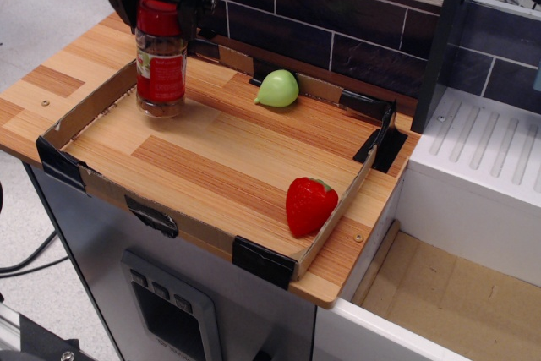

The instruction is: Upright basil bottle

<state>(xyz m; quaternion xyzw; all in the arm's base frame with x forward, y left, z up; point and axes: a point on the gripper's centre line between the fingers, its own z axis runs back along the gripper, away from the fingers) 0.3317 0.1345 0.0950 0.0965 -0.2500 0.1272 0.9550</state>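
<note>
The basil bottle (161, 69) is a clear jar with a red cap, a red label and brownish contents. It stands upright at the far left of the shallow cardboard-walled tray (101, 188). Its base is at the tray floor, but I cannot tell whether it touches. My gripper (159, 8) comes down from above, and its black fingers (127, 4) flank the red cap. It is shut on the bottle's top.
A green pear toy (277, 89) lies at the tray's back wall. A red strawberry toy (309, 205) lies at the front right corner. A dark brick wall (338, 14) runs behind. A white ribbed surface (482, 150) and a black post (444, 31) stand to the right.
</note>
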